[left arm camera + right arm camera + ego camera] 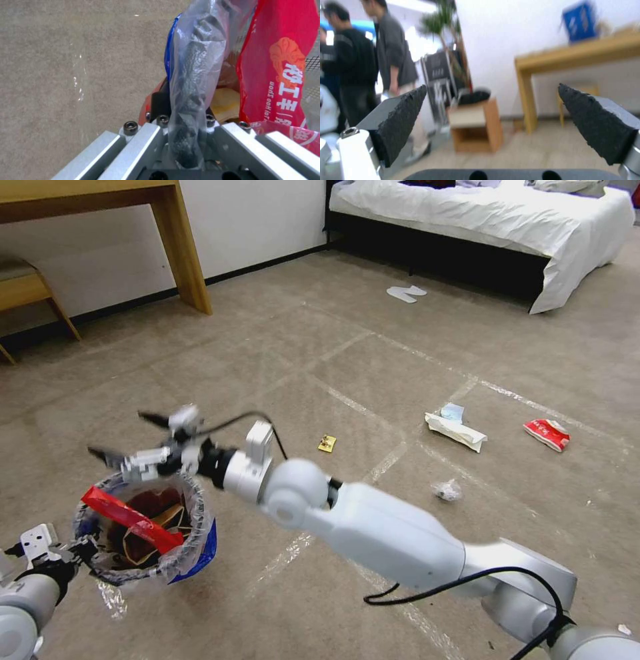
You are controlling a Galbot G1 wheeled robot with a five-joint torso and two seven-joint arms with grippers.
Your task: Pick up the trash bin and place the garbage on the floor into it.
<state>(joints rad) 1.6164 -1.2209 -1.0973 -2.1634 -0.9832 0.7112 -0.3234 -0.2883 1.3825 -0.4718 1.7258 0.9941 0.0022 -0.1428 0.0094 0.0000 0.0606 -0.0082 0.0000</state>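
Ahead of me the carpet [280, 347] lies open, with pale tape lines crossing it; its edges are the wall with the wooden desk leg [183, 250] far to my left and the bed [493, 220] with its white cover hanging down far to my right, a pair of white slippers [407, 293] lying just before the bed. My left gripper [77, 550] sits low at my left side and is clamped on the rim of the trash bin [143, 527], pinching the crinkly clear liner [191, 82] between its fingers, as my left wrist view shows close up. The bin hangs above the carpet, and in it lie a red wrapper strip [130, 520], slanting across the mouth, and a brown paper bag [170, 523] beneath. My right gripper [127, 437] reaches across from my right side and is high above the level of the bin's rim, its jaws spread wide with nothing between them, the black pads [403, 117] well apart. To my right, well apart from the bin, the remaining litter lies on the floor: a tiny yellow wrapper [327, 444] nearest, a crumpled tissue [447, 490] beyond my right forearm, a white packet [457, 430] touching a blue mask [453, 412], and a red-white packet [547, 435] farthest out.
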